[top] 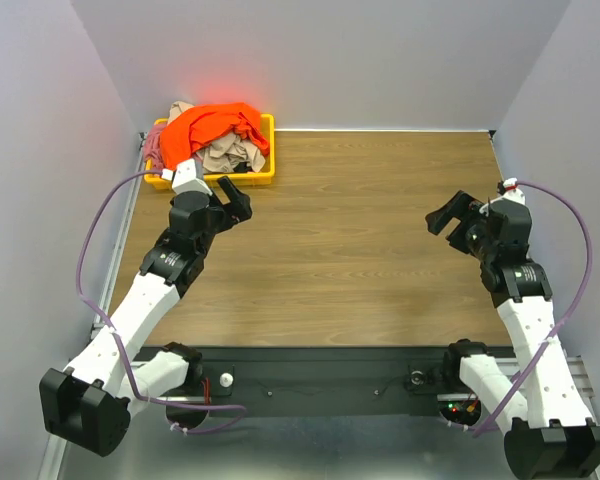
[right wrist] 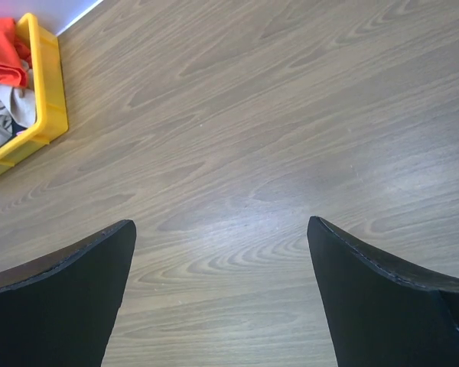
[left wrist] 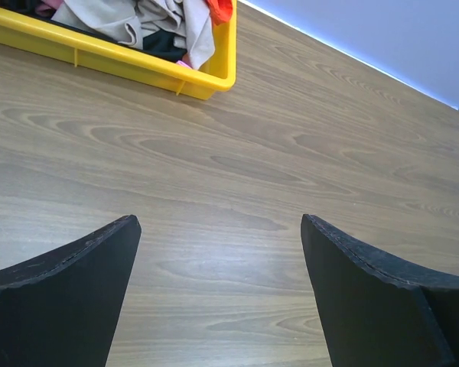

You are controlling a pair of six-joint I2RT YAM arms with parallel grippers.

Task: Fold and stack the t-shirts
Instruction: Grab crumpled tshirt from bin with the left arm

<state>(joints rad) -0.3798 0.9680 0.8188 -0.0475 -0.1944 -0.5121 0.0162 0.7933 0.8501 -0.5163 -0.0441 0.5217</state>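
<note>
Here, you are at the very start: nothing is folded. The t-shirts (top: pixel 223 143) lie heaped in the yellow tray (top: pixel 270 150) at the far left corner of the table (top: pixel 350 260), orange-red shirt (top: pixel 215 122) on top. Your left gripper (top: pixel 238 200) hovers just before the tray, your right gripper (top: pixel 448 214) well apart; both gape wide, empty. Next, probably, reach in and pinch one shirt out.

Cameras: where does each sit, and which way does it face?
Top: above and behind the robot, looking down on the table, tray of shirts far left; left arm, right arm show.
Left wrist: on the left arm, facing the tray's corner; left fingers show, open.
Right wrist: on the right arm, facing across the table toward the tray; right fingers show, open.
Shared: all catch the tray.
</note>
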